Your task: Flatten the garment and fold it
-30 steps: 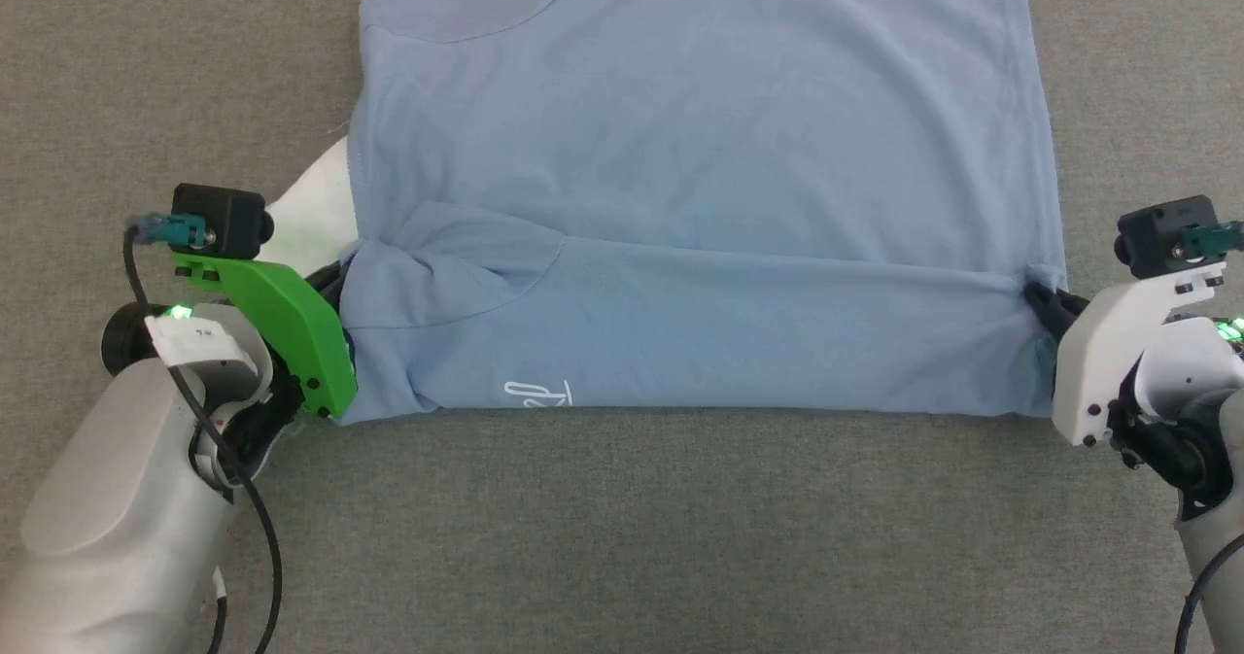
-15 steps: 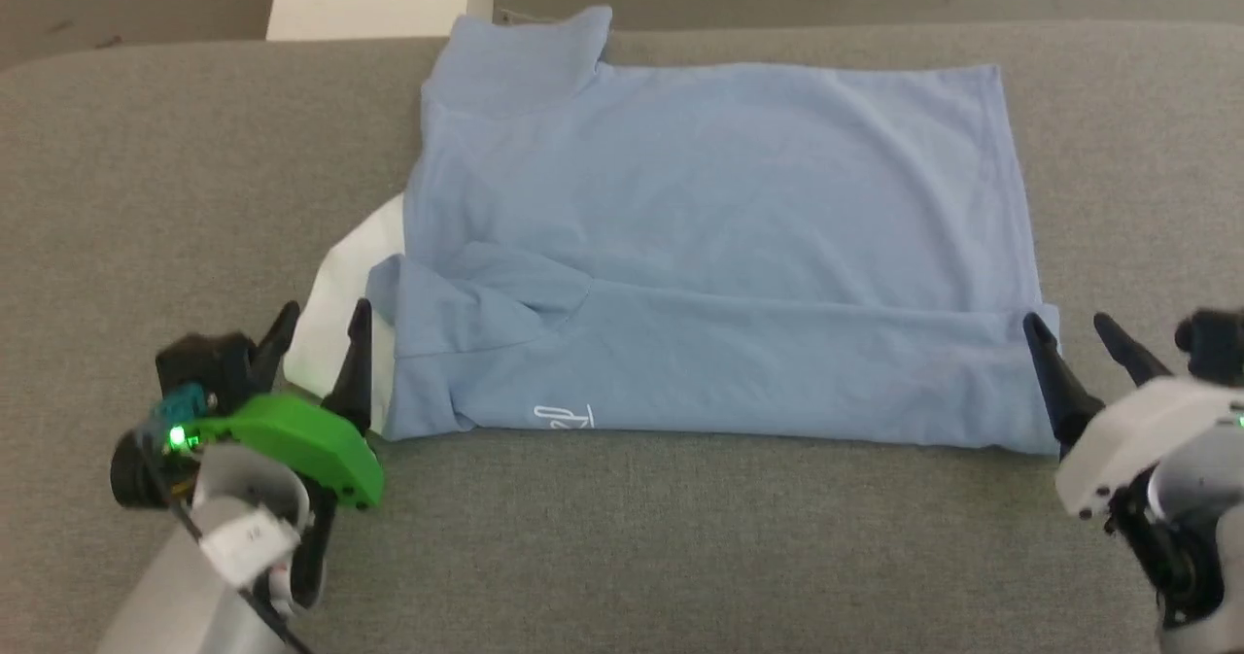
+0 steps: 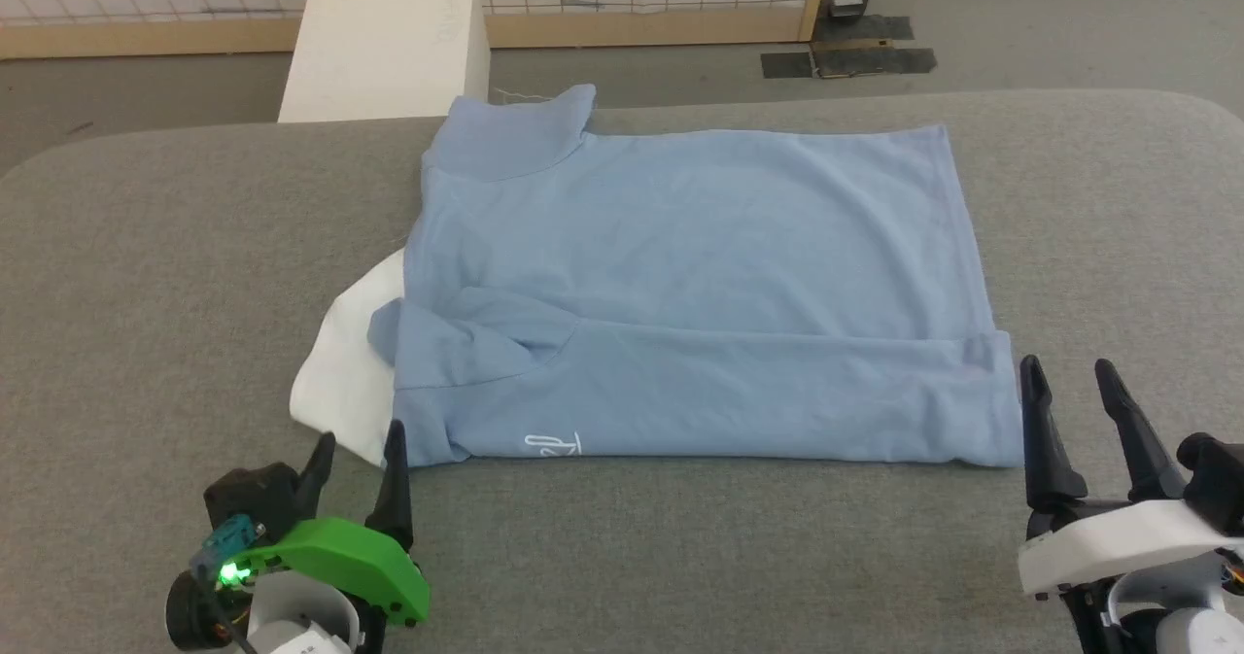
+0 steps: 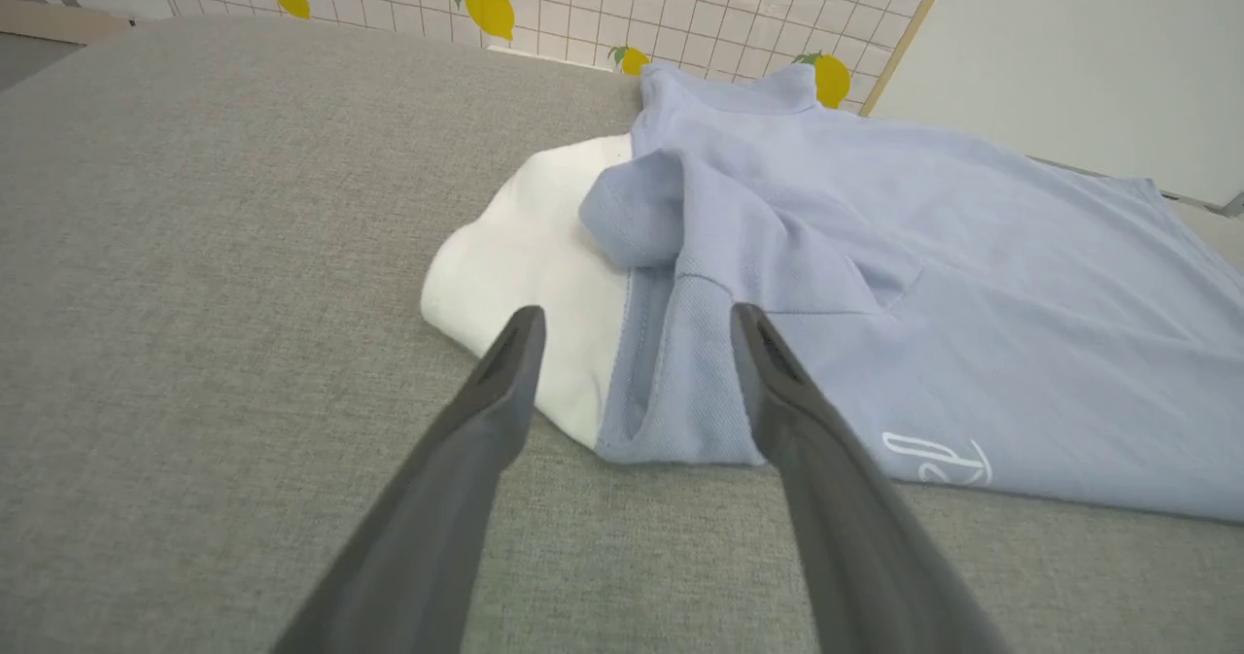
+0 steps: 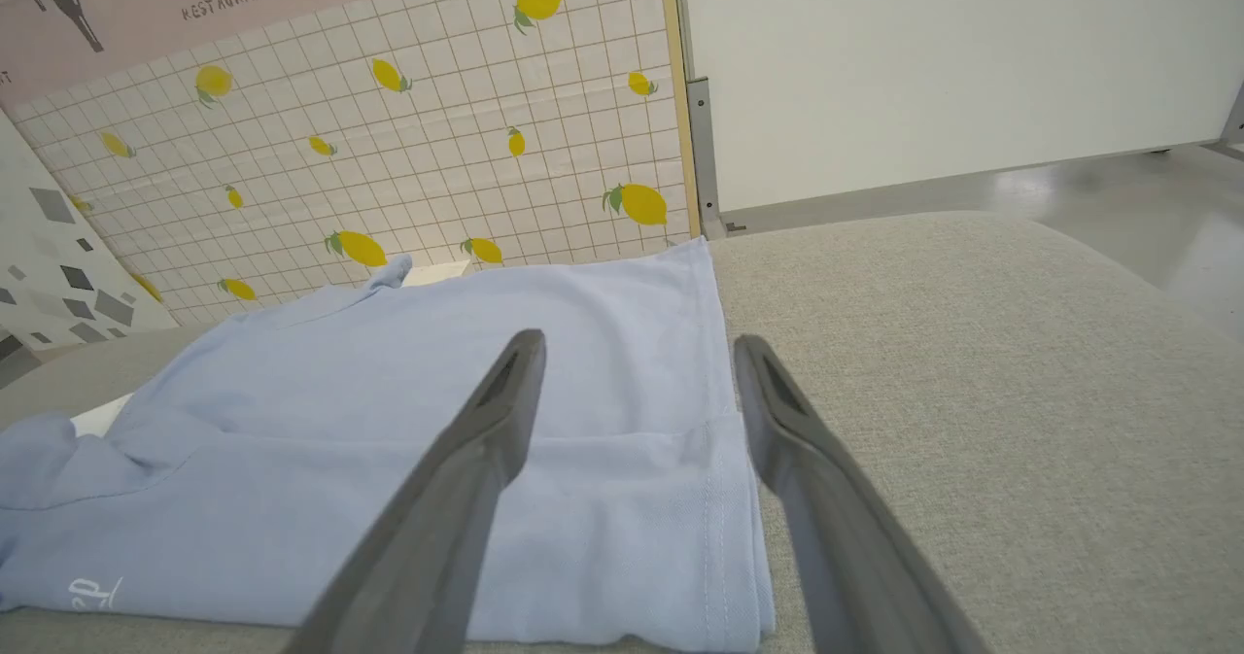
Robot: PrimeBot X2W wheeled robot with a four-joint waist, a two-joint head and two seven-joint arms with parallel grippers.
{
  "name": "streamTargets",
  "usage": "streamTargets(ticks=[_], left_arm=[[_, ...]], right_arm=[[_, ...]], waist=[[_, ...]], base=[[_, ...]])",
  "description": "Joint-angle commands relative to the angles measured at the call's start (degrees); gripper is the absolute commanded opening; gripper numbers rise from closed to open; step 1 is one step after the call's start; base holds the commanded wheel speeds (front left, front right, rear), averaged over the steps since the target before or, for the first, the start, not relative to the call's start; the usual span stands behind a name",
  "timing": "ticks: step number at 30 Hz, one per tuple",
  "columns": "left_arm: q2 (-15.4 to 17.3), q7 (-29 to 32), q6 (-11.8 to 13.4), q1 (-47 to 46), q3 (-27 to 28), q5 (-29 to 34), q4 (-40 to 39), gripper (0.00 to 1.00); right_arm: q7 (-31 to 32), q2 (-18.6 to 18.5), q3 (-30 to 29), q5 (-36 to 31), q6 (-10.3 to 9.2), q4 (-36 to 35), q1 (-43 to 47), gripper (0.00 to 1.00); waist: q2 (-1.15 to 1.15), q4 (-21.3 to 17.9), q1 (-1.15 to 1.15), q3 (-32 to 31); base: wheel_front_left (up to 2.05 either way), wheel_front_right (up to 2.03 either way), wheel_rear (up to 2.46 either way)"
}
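shirt (image 3: 700, 275): near edge folded over, flat on table (image 3: 146, 246) | left jaws: released, empty | right jaws: released, empty

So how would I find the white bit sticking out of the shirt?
Start at the big grey fabric-covered table, where a light-blue shirt lies. Go to its near corner, just beyond the robot's left fingers. The white fabric section peeks out there, the only white patch beside all that blue.
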Motion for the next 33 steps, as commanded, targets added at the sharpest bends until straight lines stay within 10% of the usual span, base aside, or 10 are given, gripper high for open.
streamTargets(ticks=[1, 19, 20, 21, 22, 33], left_arm=[[-0.09, 1.35, 0.43, 0.23, -0.22, -0.35, 0.83, 1.0], [-0.72, 23.21, 9.78, -7.0, 1.56, -6.99, 11.02, 1.0], [-0.69, 24.32, 9.71, -6.91, 1.37, -7.4, 10.98, 0.85], [-0.57, 25.35, 9.34, -6.77, 1.05, -7.76, 10.7, 0.29], [-0.48, 25.92, 8.85, -6.63, 0.78, -8.01, 10.36, 0.0], [-0.59, 24.35, 6.66, -6.29, 0.28, -8.35, 8.13, 0.0]], right_arm=[[-0.83, 0.38, 0.52, -0.25, -0.09, -0.03, 0.5, 1.0], [-1.88, 0.9, 4.33, -0.31, -0.09, 1.61, -1.19, 1.0], [-1.88, 0.9, 4.41, -0.31, -0.09, 1.68, -1.15, 1.0], [-1.89, 0.91, 4.47, -0.3, -0.09, 1.78, -1.12, 1.0], [-1.88, 0.92, 4.49, -0.29, -0.09, 1.87, -1.09, 1.0], [3.2, 0.9, 0.85, -3.02, -0.09, 5.7, -4.71, 1.0]], waist=[[0.0, -0.94, 0.0, -0.25], [0.0, -5.25, 0.0, 1.95], [0.0, -5.35, 0.0, 1.93], [0.0, -5.43, 0.0, 1.91], [0.0, -5.46, 0.0, 1.87], [0.0, -3.74, 0.0, 1.81]], base=[[0.0, 0.0, 0.0], [0.0, 0.0, 0.0], [0.0, 0.0, 0.0], [0.0, 0.0, 0.0], [0.0, 0.0, 0.0], [0.0, 0.0, 0.0]])
